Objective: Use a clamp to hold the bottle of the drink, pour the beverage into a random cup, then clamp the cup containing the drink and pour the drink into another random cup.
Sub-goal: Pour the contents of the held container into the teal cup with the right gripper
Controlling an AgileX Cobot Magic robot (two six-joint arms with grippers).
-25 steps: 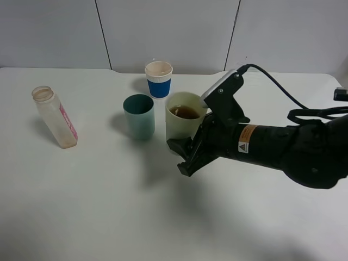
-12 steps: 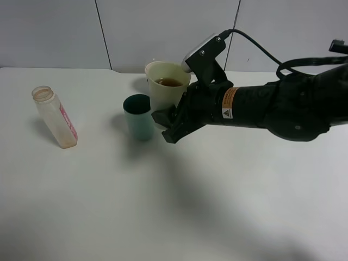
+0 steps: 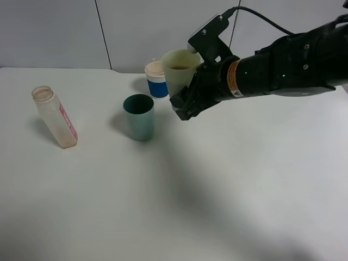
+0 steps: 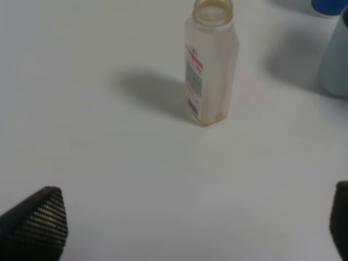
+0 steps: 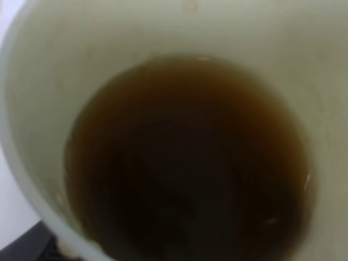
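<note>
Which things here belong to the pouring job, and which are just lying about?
In the job: bottle; yellow-green cup with tea; teal cup.
Lying about: blue-sleeved paper cup.

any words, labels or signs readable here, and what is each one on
Small clear plastic bottle: pink-red label with print, too blurred to read.
Black right arm: orange sticker with a warning triangle, words too small to read.
No other text visible.
</note>
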